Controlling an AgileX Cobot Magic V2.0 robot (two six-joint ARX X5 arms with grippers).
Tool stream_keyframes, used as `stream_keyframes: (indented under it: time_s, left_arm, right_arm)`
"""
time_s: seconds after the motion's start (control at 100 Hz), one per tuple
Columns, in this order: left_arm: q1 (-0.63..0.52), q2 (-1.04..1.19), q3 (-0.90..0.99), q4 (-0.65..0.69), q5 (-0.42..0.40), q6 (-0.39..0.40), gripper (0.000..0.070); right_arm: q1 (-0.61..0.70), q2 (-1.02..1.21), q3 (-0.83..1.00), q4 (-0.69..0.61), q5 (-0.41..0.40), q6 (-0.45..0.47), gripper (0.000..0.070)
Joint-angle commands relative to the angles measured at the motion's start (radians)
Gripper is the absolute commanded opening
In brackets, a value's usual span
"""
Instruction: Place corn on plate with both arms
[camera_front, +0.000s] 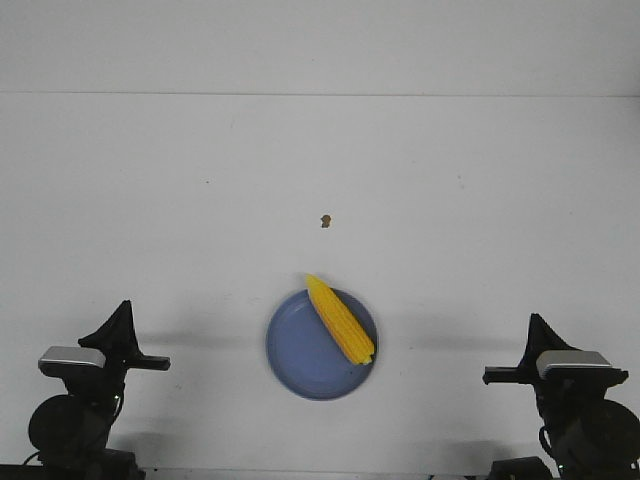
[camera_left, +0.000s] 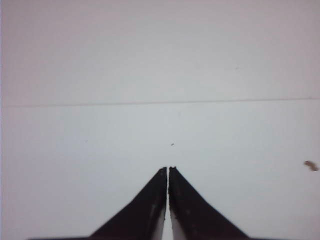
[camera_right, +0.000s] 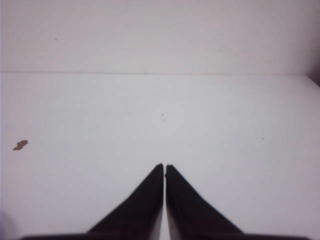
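Corn (camera_front: 340, 320) lying diagonally across the right half of the plate (camera_front: 295, 350), narrow tip poking over the far rim, blunt end near the right edge. Plate near the front middle of the white worktop (camera_front: 480, 180), between the two arms. Left gripper (camera_left: 168, 169) and right gripper (camera_right: 164, 166) both pressed together, holding nothing, parked at the front corners well apart from the plate. Small brown speck (camera_front: 325, 221) on the worktop beyond the plate.
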Motion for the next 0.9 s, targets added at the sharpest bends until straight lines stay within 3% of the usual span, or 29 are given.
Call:
stream_keyframes:
  time_s: [0.0, 0.19, 0.64, 0.89]
  left_arm:
    - [0.009, -0.031, -0.040, 0.026, -0.003, 0.006, 0.0012]
    - [0.022, -0.054, -0.128, 0.048, -0.003, 0.005, 0.0012]
    - [0.022, -0.054, -0.248, 0.288, -0.003, -0.005, 0.0012]
    - [0.022, -0.054, -0.247, 0.316, -0.002, -0.028, 0.0012]
  right_arm:
    - [0.000, 0.001, 0.003, 0.013, 0.004, -0.008, 0.0012]
    - [0.000, 0.001, 0.003, 0.013, 0.004, -0.008, 0.0012]
    - [0.000, 0.000, 0.003, 0.013, 0.003, -0.007, 0.0012]
    - [0.000, 0.000, 0.003, 0.013, 0.004, -0.008, 0.0012]
